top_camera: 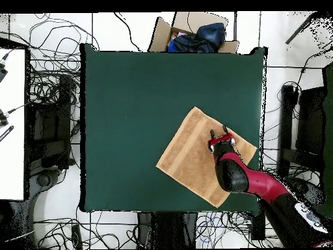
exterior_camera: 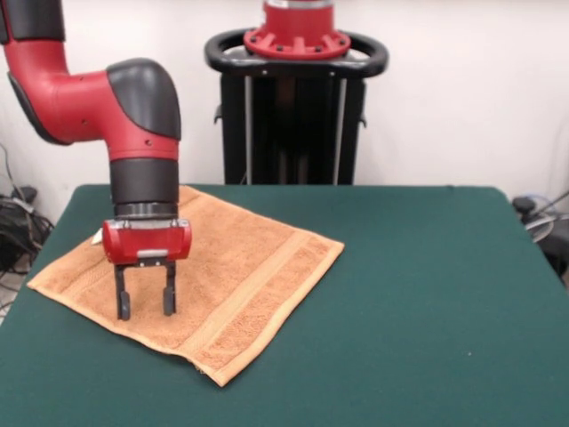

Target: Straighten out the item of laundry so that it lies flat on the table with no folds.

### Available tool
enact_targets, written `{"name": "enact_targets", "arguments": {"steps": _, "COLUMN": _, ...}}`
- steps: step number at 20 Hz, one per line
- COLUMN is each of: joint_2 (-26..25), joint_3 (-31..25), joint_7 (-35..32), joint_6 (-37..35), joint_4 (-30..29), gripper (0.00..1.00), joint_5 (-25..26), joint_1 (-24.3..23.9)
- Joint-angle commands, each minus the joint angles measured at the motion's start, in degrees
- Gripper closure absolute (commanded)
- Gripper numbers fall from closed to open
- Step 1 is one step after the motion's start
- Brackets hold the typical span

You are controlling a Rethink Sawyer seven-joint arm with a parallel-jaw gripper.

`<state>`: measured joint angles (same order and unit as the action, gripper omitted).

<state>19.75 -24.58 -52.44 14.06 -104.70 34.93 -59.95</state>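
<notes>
— Orange-tan terry is what we have before us: the towel [exterior_camera: 213,271] lies spread on the green table [exterior_camera: 427,302], turned like a diamond, one corner pointing toward the front-view camera.

— Where on the table do we place it?

— From the front it sits in the left part, reaching close to the left edge. From overhead the towel [top_camera: 192,153] shows right of centre, nearer the lower edge of the table [top_camera: 130,97]. We see woven border bands running along its near-right side in the front view, and the cloth looks mostly flat, with a slight lift at the nearest corner.

— And the gripper?

— The gripper [exterior_camera: 144,305] hangs at a slant from the red and black arm [exterior_camera: 107,98] over the left half of the towel. Its two dark fingers [exterior_camera: 123,304] stand spread apart with a plain gap between them, pinching nothing. Their tips are at or just above the cloth; we cannot tell whether they touch.

— Any writing or labels we can read?

— None that we can make out. A small pale bit [exterior_camera: 96,237] shows at the towel's far-left edge beside the arm; we cannot read anything on it. Overhead, a cardboard box [top_camera: 195,32] with dark blue cloth sits beyond the table's upper edge, and cables [top_camera: 52,84] litter the floor around.
</notes>
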Motion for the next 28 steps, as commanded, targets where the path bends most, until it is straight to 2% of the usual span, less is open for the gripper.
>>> {"name": "enact_targets", "arguments": {"steps": 1, "joint_2": -1.2, "joint_3": -5.1, "joint_7": -9.8, "joint_6": -5.6, "joint_4": -1.9, "gripper": 0.00, "joint_5": 2.4, "joint_1": 1.4}}
{"name": "enact_targets", "arguments": {"steps": 5, "joint_2": -0.6, "joint_3": -6.3, "joint_7": -11.4, "joint_6": -5.8, "joint_4": -3.6, "gripper": 0.00, "joint_5": 0.1, "joint_1": 1.6}}
{"name": "enact_targets", "arguments": {"steps": 10, "joint_2": 0.3, "joint_3": -4.5, "joint_7": -13.2, "joint_6": -4.5, "joint_4": -4.5, "gripper": 0.00, "joint_5": -2.4, "joint_1": 4.9}}
{"name": "enact_targets", "arguments": {"steps": 15, "joint_2": -0.8, "joint_3": -4.7, "joint_7": -13.1, "joint_6": -3.6, "joint_4": -4.1, "gripper": 0.00, "joint_5": -1.9, "joint_1": 5.2}}
{"name": "enact_targets", "arguments": {"steps": 19, "joint_2": -2.9, "joint_3": -7.3, "joint_7": -13.0, "joint_6": -2.8, "joint_4": -4.0, "gripper": 0.00, "joint_5": -0.3, "joint_1": 3.3}}
{"name": "enact_targets", "arguments": {"steps": 23, "joint_2": -4.4, "joint_3": -7.2, "joint_7": -13.7, "joint_6": -0.6, "joint_4": -1.6, "gripper": 0.00, "joint_5": -0.9, "joint_1": 4.2}}
{"name": "enact_targets", "arguments": {"steps": 28, "joint_2": -5.3, "joint_3": -4.3, "joint_7": -13.6, "joint_6": 1.4, "joint_4": 2.1, "gripper": 0.00, "joint_5": -2.2, "joint_1": 7.1}}
